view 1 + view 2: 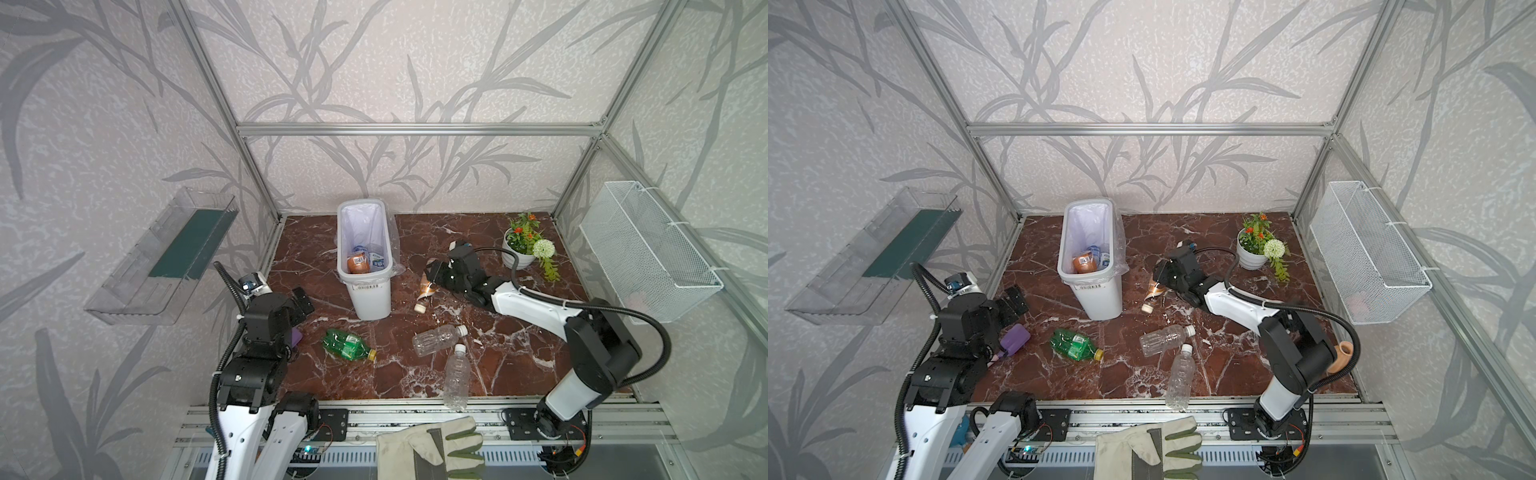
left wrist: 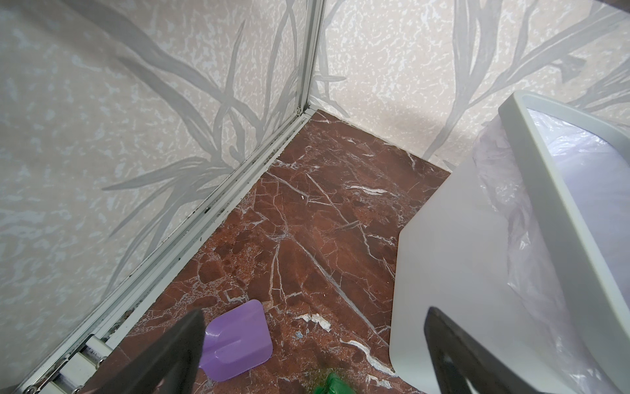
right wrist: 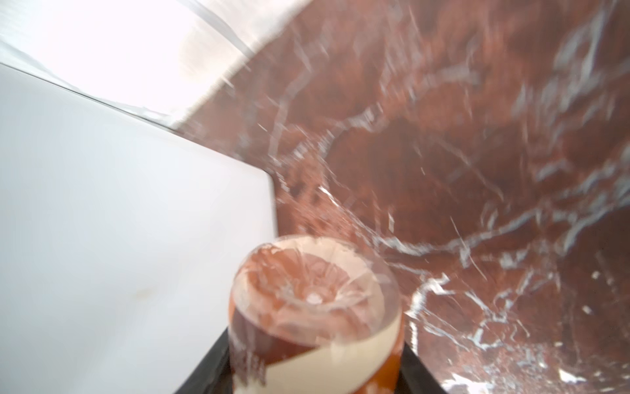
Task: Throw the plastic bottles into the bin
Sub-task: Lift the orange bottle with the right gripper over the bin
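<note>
Right gripper (image 1: 431, 277) is clamped on the base end of the brown-labelled bottle (image 1: 425, 294), just right of the bin (image 1: 370, 301), with the cap pointing toward the table's front edge. Left gripper (image 2: 313, 310) is spread wide and holds nothing, beside the bin's left wall. Binned bottles (image 1: 358, 262) lie at the bin's bottom. The green bottle (image 1: 347, 344), clear bottle (image 1: 436, 338) and front clear bottle (image 1: 457, 374) lie loose on the marble table (image 1: 498, 365).
</note>
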`<state>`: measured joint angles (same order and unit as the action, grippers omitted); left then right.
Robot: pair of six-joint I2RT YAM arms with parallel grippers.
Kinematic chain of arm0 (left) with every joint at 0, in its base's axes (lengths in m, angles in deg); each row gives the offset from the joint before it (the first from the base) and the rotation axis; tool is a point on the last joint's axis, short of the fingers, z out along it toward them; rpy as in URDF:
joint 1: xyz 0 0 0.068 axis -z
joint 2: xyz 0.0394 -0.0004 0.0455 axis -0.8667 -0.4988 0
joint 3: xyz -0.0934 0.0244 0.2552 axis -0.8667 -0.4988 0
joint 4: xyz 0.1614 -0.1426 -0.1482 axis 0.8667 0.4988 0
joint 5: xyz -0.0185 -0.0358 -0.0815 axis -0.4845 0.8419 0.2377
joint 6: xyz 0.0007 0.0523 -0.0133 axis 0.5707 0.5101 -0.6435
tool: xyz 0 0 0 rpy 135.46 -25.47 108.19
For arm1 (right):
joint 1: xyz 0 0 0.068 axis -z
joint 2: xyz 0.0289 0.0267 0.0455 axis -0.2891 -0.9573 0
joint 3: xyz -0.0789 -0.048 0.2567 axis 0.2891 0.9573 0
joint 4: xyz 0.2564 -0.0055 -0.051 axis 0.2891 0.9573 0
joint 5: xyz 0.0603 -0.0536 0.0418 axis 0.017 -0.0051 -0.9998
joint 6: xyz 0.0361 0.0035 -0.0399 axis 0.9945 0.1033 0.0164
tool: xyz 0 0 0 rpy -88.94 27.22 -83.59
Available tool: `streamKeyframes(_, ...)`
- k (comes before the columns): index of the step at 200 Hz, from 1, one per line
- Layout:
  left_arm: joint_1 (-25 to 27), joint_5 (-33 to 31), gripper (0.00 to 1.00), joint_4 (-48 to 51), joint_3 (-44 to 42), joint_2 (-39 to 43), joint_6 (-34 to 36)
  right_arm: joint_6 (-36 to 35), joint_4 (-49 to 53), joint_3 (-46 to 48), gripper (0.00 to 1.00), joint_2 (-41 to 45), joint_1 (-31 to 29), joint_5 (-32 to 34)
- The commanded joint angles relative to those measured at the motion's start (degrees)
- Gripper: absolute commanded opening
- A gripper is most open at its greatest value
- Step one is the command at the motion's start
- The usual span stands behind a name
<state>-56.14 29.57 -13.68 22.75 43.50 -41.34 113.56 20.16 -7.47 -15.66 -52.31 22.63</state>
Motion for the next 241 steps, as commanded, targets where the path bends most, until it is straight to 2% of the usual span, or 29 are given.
streamKeyframes(1,-0.23,0.26,0.99,0.60,0.14,-0.09,-0.74,-6.65,-3.26,0.54,0.54,8.41,0.00,3.76)
streamKeyframes(30,-0.19,0.85,0.99,0.42,0.46,0.00,-0.84,-13.62,-3.01,0.23,0.54,18.59,-0.01,6.35)
streamKeyframes(66,-0.21,2.49,0.99,-0.12,0.56,0.13,-1.23,-21.72,-5.40,-0.94,0.54,28.28,-0.53,6.47)
streamKeyframes(119,-0.24,4.00,0.99,-0.28,1.32,0.75,-1.36,-32.96,-10.41,-3.72,0.54,33.04,-6.87,8.84)
streamKeyframes(168,-0.19,5.06,0.99,-1.06,1.05,0.10,-1.64,-47.72,-14.67,-10.54,0.54,30.10,-19.86,15.36)
streamKeyframes(231,-0.23,4.73,0.99,0.29,0.21,1.83,-1.55,-64.34,-23.76,-22.91,0.54,14.65,-32.20,17.32)
streamKeyframes(241,-0.17,4.11,0.99,0.75,0.19,2.27,-1.33,-67.27,-25.61,-24.56,0.57,12.52,-33.69,17.31)
